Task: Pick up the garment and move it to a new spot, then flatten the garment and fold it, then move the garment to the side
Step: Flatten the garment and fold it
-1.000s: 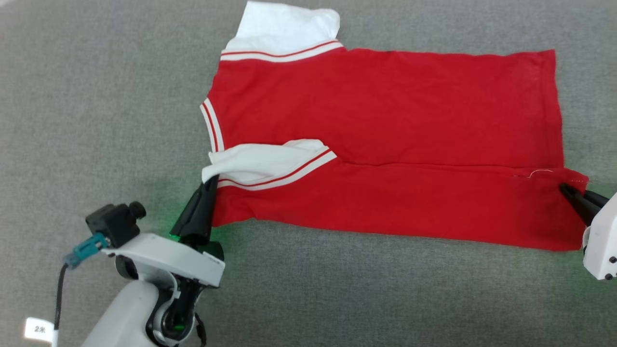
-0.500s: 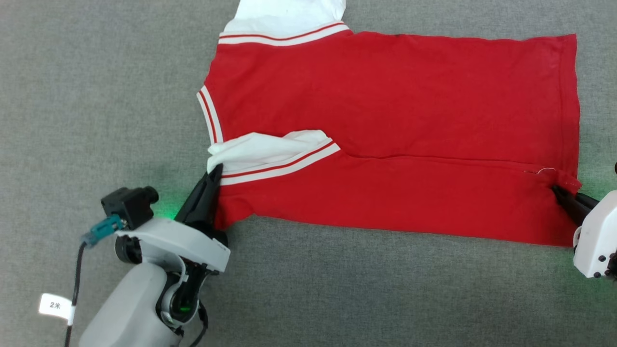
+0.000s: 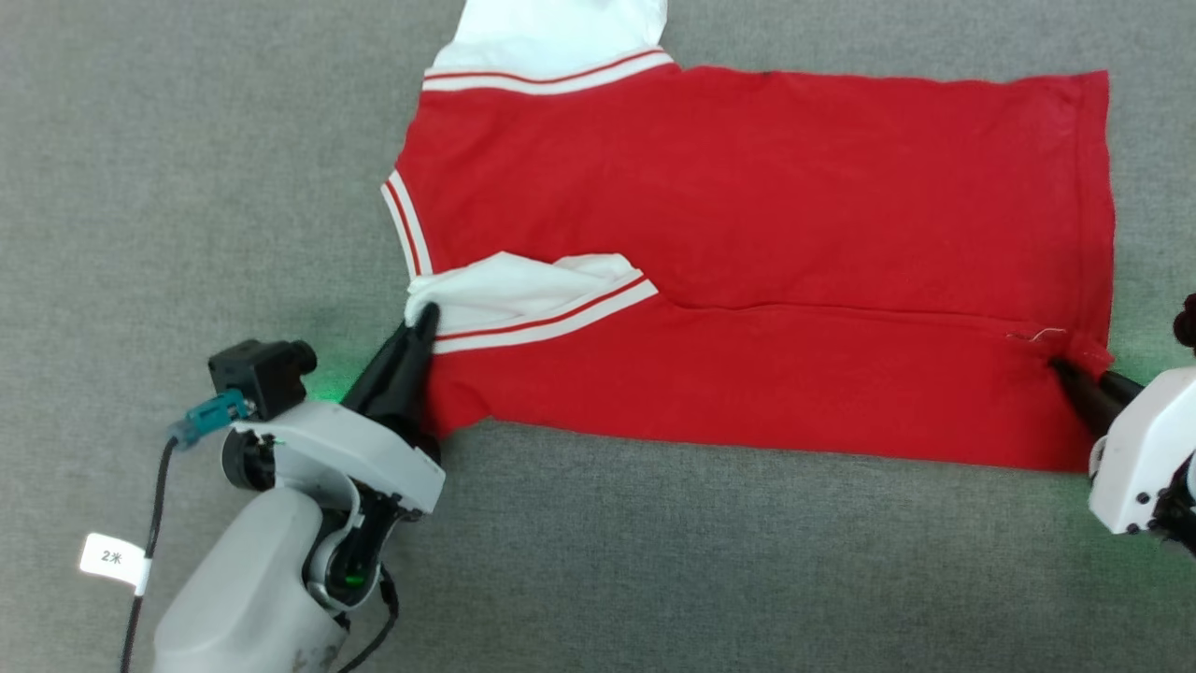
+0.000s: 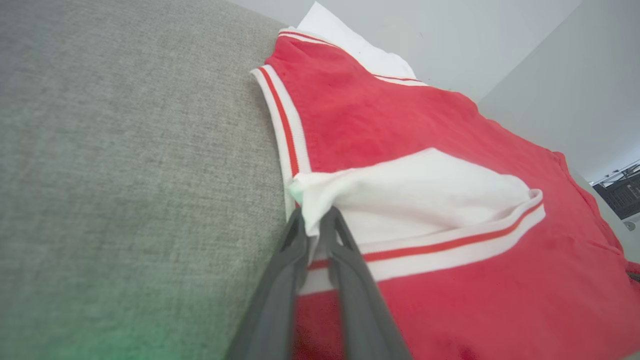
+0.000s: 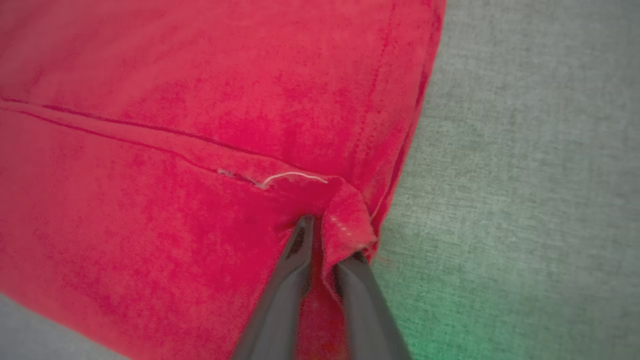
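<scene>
You have the garment (image 3: 766, 215) lying flat on the grey worktop (image 3: 187, 187), near edge folded over. Left gripper (image 3: 425, 318), at 8 o'clock: fingers clamped on the white sleeve (image 3: 505, 294). Right gripper (image 3: 1060, 369), at 4 o'clock: fingers clamped on the hem corner (image 3: 1089, 355), tips apparently buried in cloth.

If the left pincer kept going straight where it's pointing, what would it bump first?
The white sleeve it pinches. The left pincer points right into that folded flap of the shirt, probably with red cloth just behind.
</scene>
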